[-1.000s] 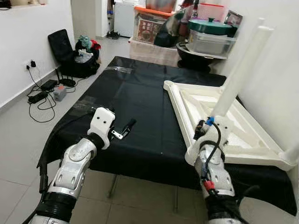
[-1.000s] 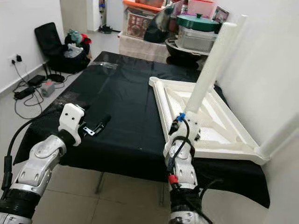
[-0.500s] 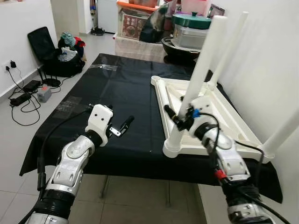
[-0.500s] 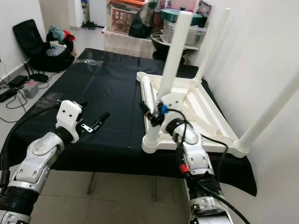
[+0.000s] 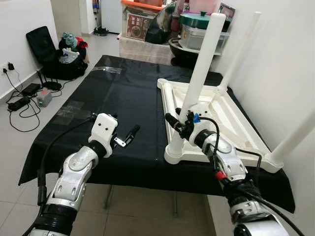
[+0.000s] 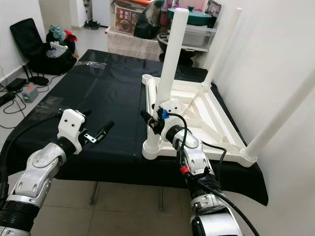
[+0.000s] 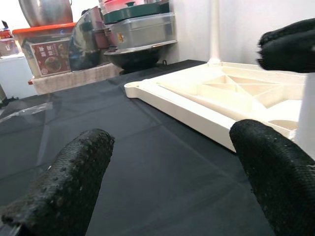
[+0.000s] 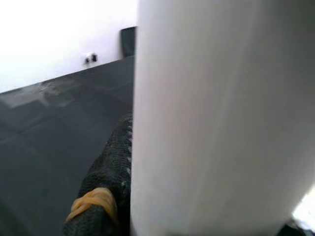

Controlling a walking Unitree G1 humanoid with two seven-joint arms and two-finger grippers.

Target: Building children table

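Observation:
A white children's table top (image 5: 236, 123) lies upside down on the right half of a black-covered table (image 5: 123, 93). A white leg (image 5: 204, 59) stands nearly upright in its near-left corner. My right gripper (image 5: 178, 123) is shut on that leg low down; one black finger (image 8: 106, 182) presses against the leg (image 8: 211, 118) in the right wrist view. Two more legs stand at the far corner (image 5: 242, 44) and the near-right corner (image 5: 295, 140). My left gripper (image 5: 129, 133) hovers open over the black cloth, left of the table top, fingers (image 7: 64, 182) wide apart and holding nothing.
Storage boxes, pots and a lidded tub (image 5: 197, 29) are stacked behind the table. A black bag with clothes (image 5: 59, 54) and cables with a power brick (image 5: 29, 93) lie on the floor at left. A white wall (image 5: 290, 59) runs close along the right.
The camera has shifted. The leg in my right gripper has gone from leaning to nearly upright at the near-left corner, and my right arm now reaches it from the side. The left gripper stays open.

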